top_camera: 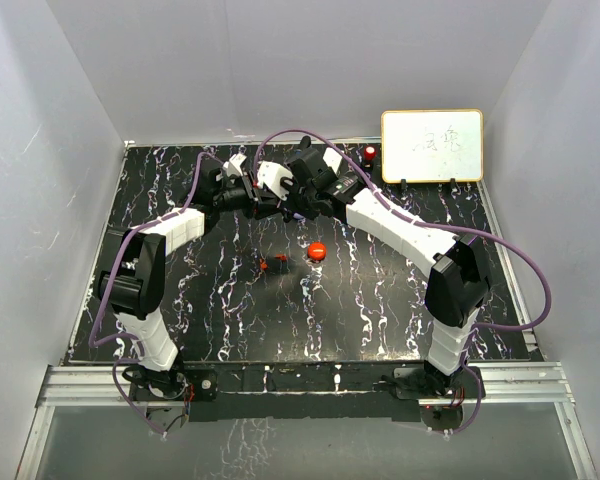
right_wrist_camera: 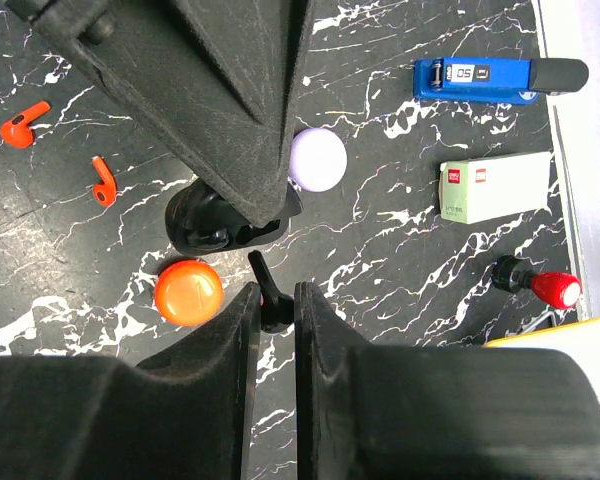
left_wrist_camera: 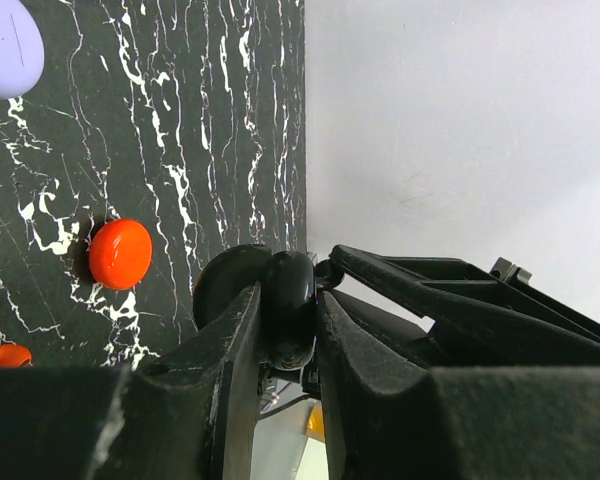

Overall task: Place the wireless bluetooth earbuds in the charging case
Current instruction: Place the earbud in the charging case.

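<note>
My left gripper (left_wrist_camera: 291, 312) is shut on a glossy black charging case (left_wrist_camera: 289, 290), held edge-on between its fingers. In the right wrist view that case (right_wrist_camera: 212, 222) lies open below the left fingers (right_wrist_camera: 230, 110), its wells showing. Just beside the case's rim, my right gripper (right_wrist_camera: 277, 305) is shut on a black earbud (right_wrist_camera: 263, 278), stem pointing toward the case. Two red earbuds (right_wrist_camera: 24, 124) (right_wrist_camera: 103, 181) lie on the dark marble table (right_wrist_camera: 400, 260) to the left. From above, both grippers (top_camera: 250, 190) (top_camera: 295, 197) meet at the table's back middle.
A round red puck (right_wrist_camera: 188, 292) sits right by the case, and a lavender puck (right_wrist_camera: 318, 160) lies behind it. A blue device (right_wrist_camera: 490, 78), a green-white box (right_wrist_camera: 495, 186) and a red-capped object (right_wrist_camera: 552, 289) are to the right. A whiteboard (top_camera: 432, 145) stands back right.
</note>
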Robot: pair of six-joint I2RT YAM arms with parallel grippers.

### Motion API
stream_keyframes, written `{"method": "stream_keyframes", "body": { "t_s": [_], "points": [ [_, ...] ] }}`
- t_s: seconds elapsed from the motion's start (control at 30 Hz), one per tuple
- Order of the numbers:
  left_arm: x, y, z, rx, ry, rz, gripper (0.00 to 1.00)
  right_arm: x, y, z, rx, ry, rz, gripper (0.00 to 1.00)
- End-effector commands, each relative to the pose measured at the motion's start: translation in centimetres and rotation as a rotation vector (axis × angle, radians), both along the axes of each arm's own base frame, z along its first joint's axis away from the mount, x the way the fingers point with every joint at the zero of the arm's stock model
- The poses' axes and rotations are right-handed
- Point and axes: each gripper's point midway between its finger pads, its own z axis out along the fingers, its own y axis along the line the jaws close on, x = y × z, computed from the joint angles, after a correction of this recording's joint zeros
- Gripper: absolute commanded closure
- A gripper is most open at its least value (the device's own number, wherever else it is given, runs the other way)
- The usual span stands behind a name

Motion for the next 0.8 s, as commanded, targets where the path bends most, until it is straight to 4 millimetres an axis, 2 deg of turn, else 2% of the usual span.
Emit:
{"method": "stream_keyframes", "body": {
  "t_s": [0.0, 0.77],
  "points": [
    [-1.1, -0.2, 1.8, -0.010, -0.033, -0.033, 1.00, 0.8, 0.9, 4.8, 0.089, -0.100, -0.005, 1.00],
    [-1.0, -1.1, 3.2, -0.024, -0.079, -0.067, 1.00, 0.6, 1.2, 4.3, 0.099, -0.079, 0.013, 1.00]
  ]
}}
